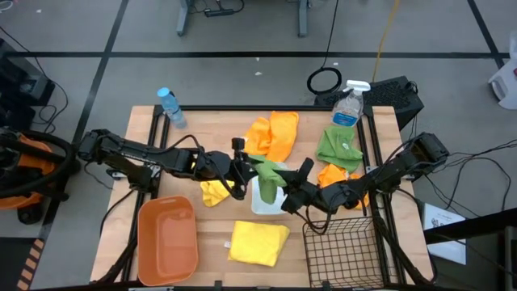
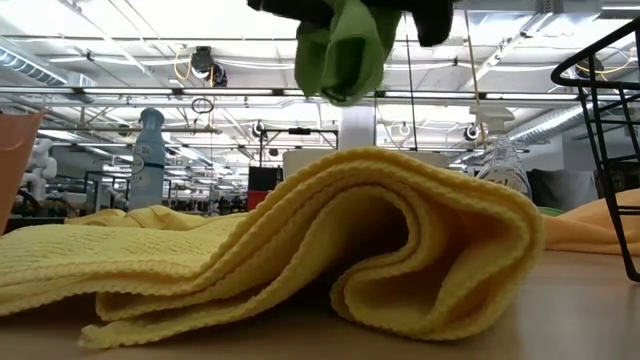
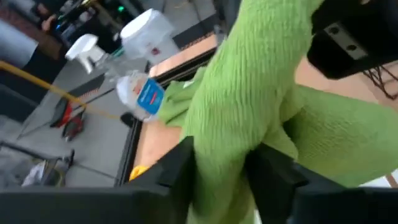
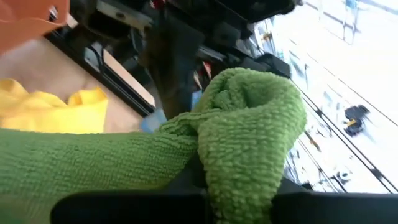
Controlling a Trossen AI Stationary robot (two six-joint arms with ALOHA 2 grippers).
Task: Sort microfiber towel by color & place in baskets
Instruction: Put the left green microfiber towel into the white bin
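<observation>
We see both arms meeting over the middle of the surface point(image 1: 161, 117), above the white bin point(image 1: 260, 199). A green towel point(image 1: 267, 175) hangs between them, lifted clear of the surface; in the low view it dangles above the folded yellow towel point(image 2: 300, 250) in the foreground.

The right end effector point(image 1: 284, 200) has its fingers together, clamped on the green towel, which bunches just ahead of them in the right wrist view. The left end effector point(image 1: 241, 179) has the same towel running between its fingers point(image 3: 180, 168); they stand a little apart, and we cannot tell whether they grip it.

The orange tub point(image 1: 168, 239) sits at the near left of the surface and the wire basket point(image 1: 343, 250) at the near right, with the yellow towel lying between them. A second, smaller yellow towel point(image 1: 214, 192) lies just under the left arm.

Toward the far side lie an orange towel point(image 1: 273, 135), another green towel point(image 1: 339, 148) and, near the right arm, another orange towel point(image 1: 333, 175). A water bottle point(image 1: 171, 107) lies at the far left and a spray bottle point(image 1: 349, 105) at the far right.
</observation>
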